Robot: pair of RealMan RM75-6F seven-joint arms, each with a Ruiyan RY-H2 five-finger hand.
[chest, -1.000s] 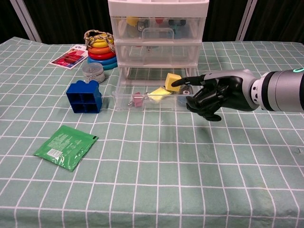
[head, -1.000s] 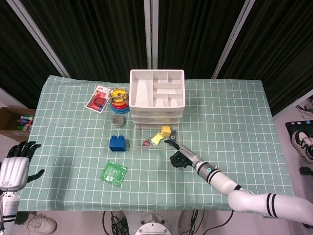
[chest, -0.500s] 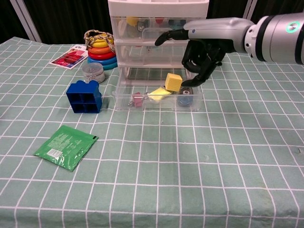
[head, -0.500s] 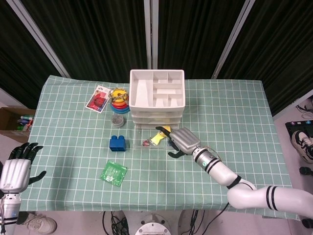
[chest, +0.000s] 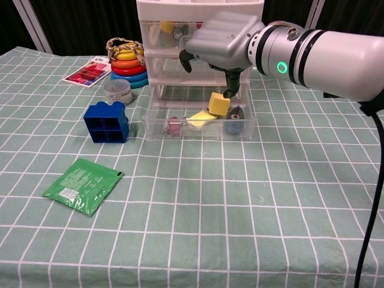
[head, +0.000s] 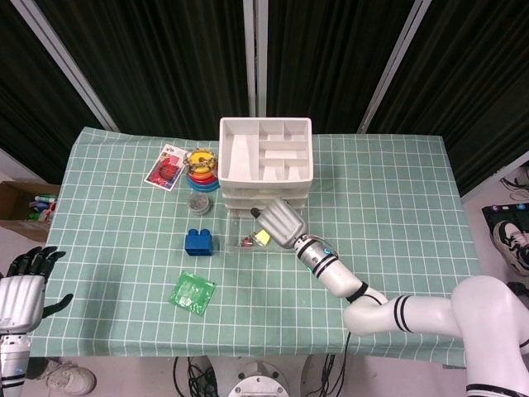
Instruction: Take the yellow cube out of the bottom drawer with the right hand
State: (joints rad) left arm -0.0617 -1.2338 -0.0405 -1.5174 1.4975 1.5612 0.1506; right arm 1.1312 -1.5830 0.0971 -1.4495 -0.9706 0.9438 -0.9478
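Note:
The yellow cube (chest: 219, 104) lies tilted in the pulled-out clear bottom drawer (chest: 198, 133) of the white drawer unit (chest: 200, 36). My right hand (chest: 225, 45) hovers over the drawer, back upward and fingers pointing down. One fingertip (chest: 228, 92) sits just above the cube's top edge and nothing is held. In the head view the right hand (head: 279, 222) covers the cube inside the drawer (head: 237, 225). My left hand (head: 18, 294) hangs off the table's left front corner with its fingers spread.
Also in the drawer are a flat yellow piece (chest: 201, 120), a red clip (chest: 174, 126) and a dark round part (chest: 234, 117). A blue block (chest: 107, 122), a small jar (chest: 117, 91), a ring stack (chest: 127, 60) and a green packet (chest: 83, 185) lie left of the drawer.
My right hand rose from the drawer's front right corner and swung left over the drawer, turning its fingers down toward the cube. The cube has not moved. The left hand shifted slightly sideways.

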